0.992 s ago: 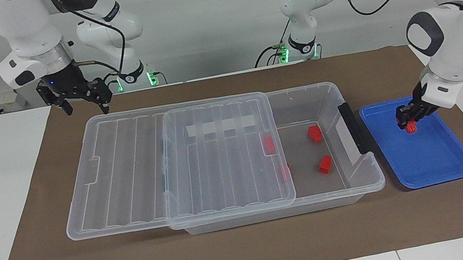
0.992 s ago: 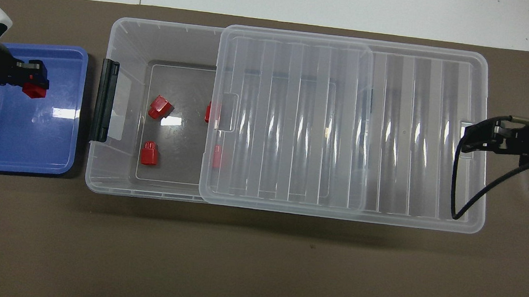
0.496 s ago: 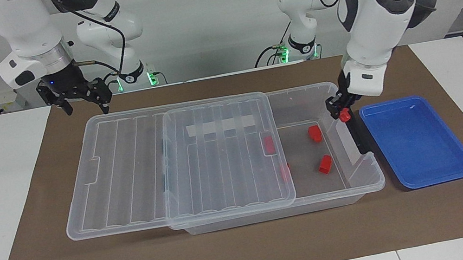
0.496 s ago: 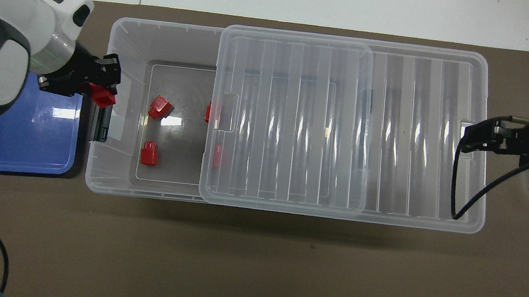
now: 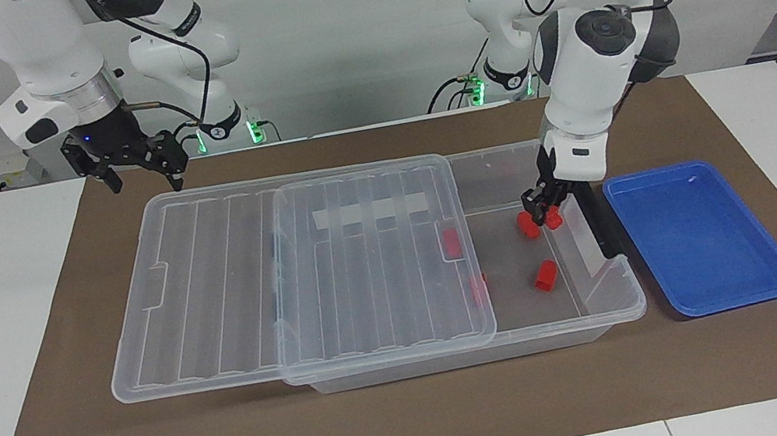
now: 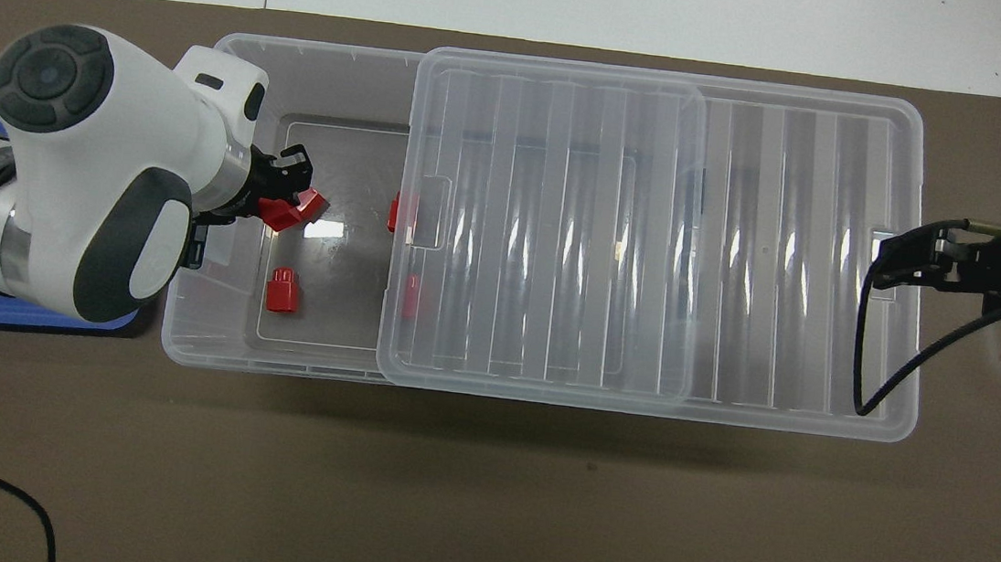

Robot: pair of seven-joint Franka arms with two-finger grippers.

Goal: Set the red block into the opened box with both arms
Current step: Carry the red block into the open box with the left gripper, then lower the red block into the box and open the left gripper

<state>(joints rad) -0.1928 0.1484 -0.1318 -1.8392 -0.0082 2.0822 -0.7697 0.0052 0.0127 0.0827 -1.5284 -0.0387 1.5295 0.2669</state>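
My left gripper (image 5: pixel 542 208) is shut on a small red block (image 5: pixel 554 219) and hangs high over the uncovered end of the clear box (image 5: pixel 633 303), nearly above another red block (image 5: pixel 528 226) lying on the box floor. From above, the left gripper (image 6: pixel 284 198) and its red block (image 6: pixel 277 215) partly cover that lying block (image 6: pixel 314 201). The ribbed clear lid (image 5: pixel 289 282) is slid toward the right arm's end. My right gripper (image 5: pixel 145 181) waits open above the lid's end on its own side.
One more red block (image 5: pixel 545 275) lies in the uncovered part of the box, and two (image 5: pixel 451 241) (image 5: pixel 479 288) show through the lid's edge. A blue tray (image 5: pixel 699 237) stands beside the box's black handle (image 5: pixel 598 222). A brown mat (image 5: pixel 422 417) covers the table.
The left gripper carried the red block from the blue tray over the box's handle end to above the uncovered part. The right arm stayed still.
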